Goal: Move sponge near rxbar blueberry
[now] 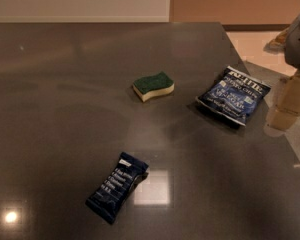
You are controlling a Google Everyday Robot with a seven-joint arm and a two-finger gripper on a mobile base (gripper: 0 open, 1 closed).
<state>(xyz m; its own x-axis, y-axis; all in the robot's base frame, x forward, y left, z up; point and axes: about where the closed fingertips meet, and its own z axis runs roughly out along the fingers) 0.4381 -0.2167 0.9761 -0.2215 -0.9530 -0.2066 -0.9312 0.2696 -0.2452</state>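
sponge (pixel 153 86): lies flat on the surface, about mid-frame, green scrub side up, pale yellow foam showing along the near edge; nothing touches it.
rxbar blueberry (pixel 117 187): dark navy wrapper, flat on the surface in the near part, left of centre, lying diagonally with its white-patch end pointing up-right; white text lines run along it.
sponge vs rxbar blueberry: well apart; the sponge sits farther back and a bit right of the bar, with bare surface between them.
chip bag (pixel 234 95): wider blue bag with white lettering, right of the sponge, near the surface's right edge, apart from the sponge.
gripper (pixel 289 106): pale beige blocks at the frame's right edge under a grey arm part, out past the surface's right edge, just beyond the chip bag, far from the sponge.
jaws: can't tell how they stand; nothing seen in their hold.
surface (pixel 65 109): dark grey, glossy, with a square light reflection just right of the bar.
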